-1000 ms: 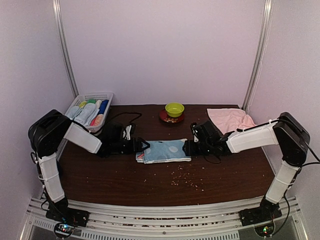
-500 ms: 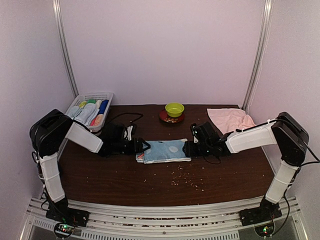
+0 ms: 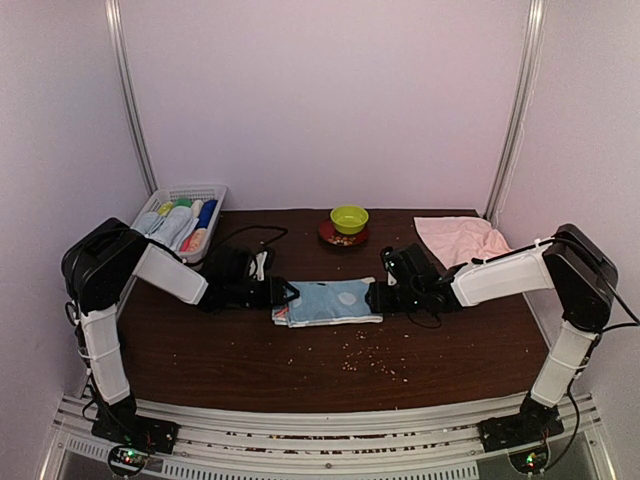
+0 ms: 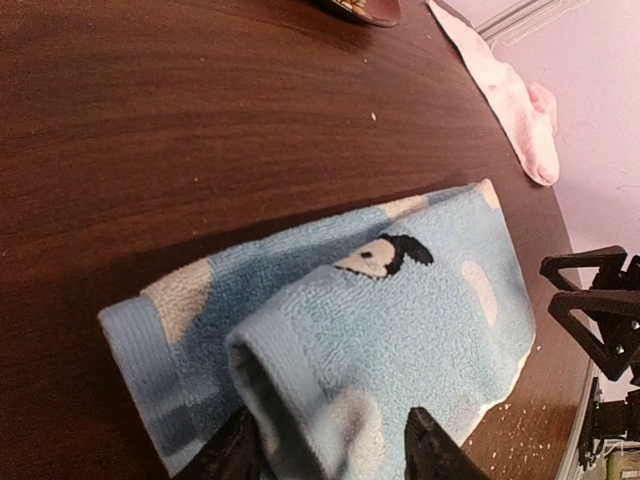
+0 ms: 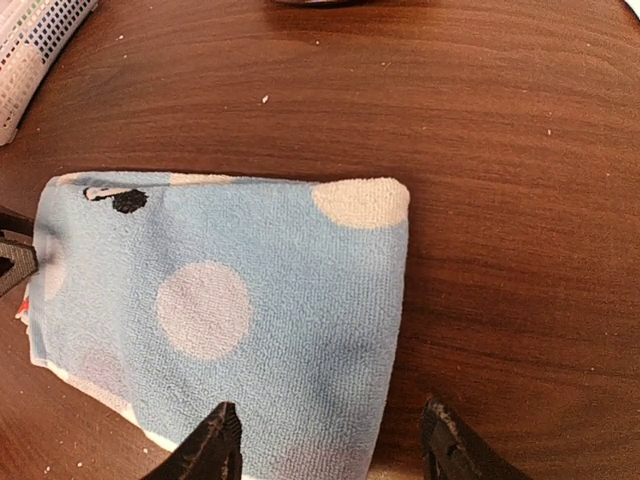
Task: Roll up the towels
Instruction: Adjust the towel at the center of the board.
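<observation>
You have the light blue towel (image 3: 328, 302) lying folded at mid-table, its long axis running left to right, with one gripper at each short end. The left gripper (image 3: 288, 293) is at the towel's left end. In the left wrist view its jaws straddle the raised, doubled edge of the upper layer, cloth touching at least one finger (image 4: 235, 455), but I cannot tell whether that edge is actually pinched. The right gripper (image 3: 372, 297) is at the opposite end with jaws spread and nothing held. One finger (image 5: 215, 440) sits over the cloth and the other over bare wood just beside the towel's corner. In my judgement the roll must travel along the long axis, from the left end toward the right. That makes the left arm the working arm, and the right is placed only to steady the far end. The pink towel (image 3: 458, 240) lies flat at the far right corner, well apart from both grippers and nearer the right arm. The table (image 3: 230, 350) is dark, smooth wood with crumbs (image 3: 365, 352) scattered near the towel's front edge. A white basket (image 3: 186, 192) stands at the far left and a green bowl (image 3: 349, 217) behind the towel. The pale walls (image 3: 330, 100) close in on three sides.
</observation>
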Robot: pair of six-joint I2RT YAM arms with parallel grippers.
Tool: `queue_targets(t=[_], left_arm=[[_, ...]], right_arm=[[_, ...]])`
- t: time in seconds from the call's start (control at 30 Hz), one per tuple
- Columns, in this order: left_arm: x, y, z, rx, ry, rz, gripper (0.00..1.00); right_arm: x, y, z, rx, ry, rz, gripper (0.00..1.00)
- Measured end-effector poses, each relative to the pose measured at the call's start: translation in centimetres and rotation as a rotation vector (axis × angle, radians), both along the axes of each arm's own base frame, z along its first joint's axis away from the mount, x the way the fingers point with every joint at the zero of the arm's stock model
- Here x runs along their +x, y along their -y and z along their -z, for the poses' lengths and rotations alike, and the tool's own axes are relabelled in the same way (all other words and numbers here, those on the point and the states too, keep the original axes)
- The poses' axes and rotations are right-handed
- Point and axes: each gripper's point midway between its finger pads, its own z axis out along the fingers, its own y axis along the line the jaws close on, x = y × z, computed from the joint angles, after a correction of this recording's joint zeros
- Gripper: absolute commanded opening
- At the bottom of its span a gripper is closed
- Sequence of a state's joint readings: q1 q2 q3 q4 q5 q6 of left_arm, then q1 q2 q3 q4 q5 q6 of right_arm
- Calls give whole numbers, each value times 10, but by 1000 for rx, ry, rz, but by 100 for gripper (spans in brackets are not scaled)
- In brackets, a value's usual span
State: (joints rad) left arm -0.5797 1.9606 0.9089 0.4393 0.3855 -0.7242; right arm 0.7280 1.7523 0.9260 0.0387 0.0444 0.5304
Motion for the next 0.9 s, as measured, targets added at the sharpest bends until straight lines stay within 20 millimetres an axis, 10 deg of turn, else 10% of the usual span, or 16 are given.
queue_targets(t=[0.47,0.9], left_arm=[[-1,-2,4,15,-14,-5,6],[6,-3,-36,50,43,-14,2]], right_arm=[[1,1,-1,-4,7,7,61],[2,4,7,-25,2,18,61]])
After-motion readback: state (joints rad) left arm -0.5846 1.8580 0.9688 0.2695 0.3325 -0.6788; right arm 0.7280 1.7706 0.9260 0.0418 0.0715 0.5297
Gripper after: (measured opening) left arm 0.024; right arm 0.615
